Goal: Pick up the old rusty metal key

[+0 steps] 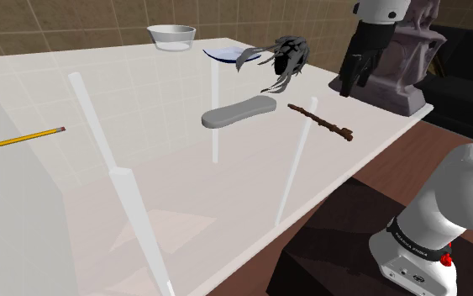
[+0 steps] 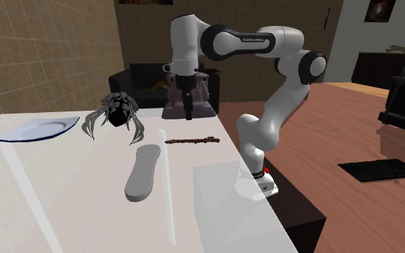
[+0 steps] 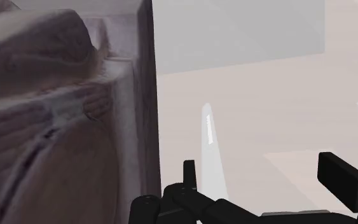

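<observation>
Gripper (image 1: 349, 87) is hovering with jaws spread wide beside the statue (image 1: 407, 80), and it's needing to swing over the brown key (image 1: 319, 123), straddling its thin shaft

A home: dark sofa (image 2: 137, 76), tiled wall (image 2: 42, 50).

Key (image 1: 320, 122) looks rough, rusty brown; table (image 1: 142, 92) glossy, seemingly glass.
</observation>
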{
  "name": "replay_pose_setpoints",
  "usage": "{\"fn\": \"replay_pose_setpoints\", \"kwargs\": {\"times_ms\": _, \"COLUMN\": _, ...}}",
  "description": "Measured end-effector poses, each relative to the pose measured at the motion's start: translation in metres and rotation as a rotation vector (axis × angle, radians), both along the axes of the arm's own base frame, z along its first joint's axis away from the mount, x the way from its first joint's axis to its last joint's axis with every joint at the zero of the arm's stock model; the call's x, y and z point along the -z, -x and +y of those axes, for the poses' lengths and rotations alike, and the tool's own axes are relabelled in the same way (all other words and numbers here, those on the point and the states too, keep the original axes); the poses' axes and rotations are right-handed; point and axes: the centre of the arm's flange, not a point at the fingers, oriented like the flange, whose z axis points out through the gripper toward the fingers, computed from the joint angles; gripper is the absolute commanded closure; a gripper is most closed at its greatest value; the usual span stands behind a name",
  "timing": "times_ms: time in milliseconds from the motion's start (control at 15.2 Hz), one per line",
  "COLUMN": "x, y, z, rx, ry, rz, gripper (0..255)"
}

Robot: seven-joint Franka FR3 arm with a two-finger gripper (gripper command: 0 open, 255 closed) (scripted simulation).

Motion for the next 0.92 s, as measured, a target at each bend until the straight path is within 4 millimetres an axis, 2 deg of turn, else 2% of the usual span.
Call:
{"fn": "replay_pose_setpoints", "kwargs": {"times_ms": 132, "x": 0.001, "y": 0.002, "z": 0.004, "rx": 0.003, "ry": -0.006, "rz": -0.006, "gripper": 0}}
{"fn": "replay_pose_setpoints", "kwargs": {"times_ms": 462, "x": 0.002, "y": 0.011, "z": 0.054, "rx": 0.032, "ry": -0.058, "rz": -0.067, "gripper": 0}}
{"fn": "replay_pose_setpoints", "kwargs": {"times_ms": 726, "x": 0.003, "y": 0.022, "z": 0.105, "rx": 0.060, "ry": -0.105, "rz": -0.120, "gripper": 0}}
{"fn": "replay_pose_setpoints", "kwargs": {"times_ms": 924, "x": 0.004, "y": 0.021, "z": 0.126, "rx": 0.076, "ry": -0.131, "rz": -0.147, "gripper": 0}}
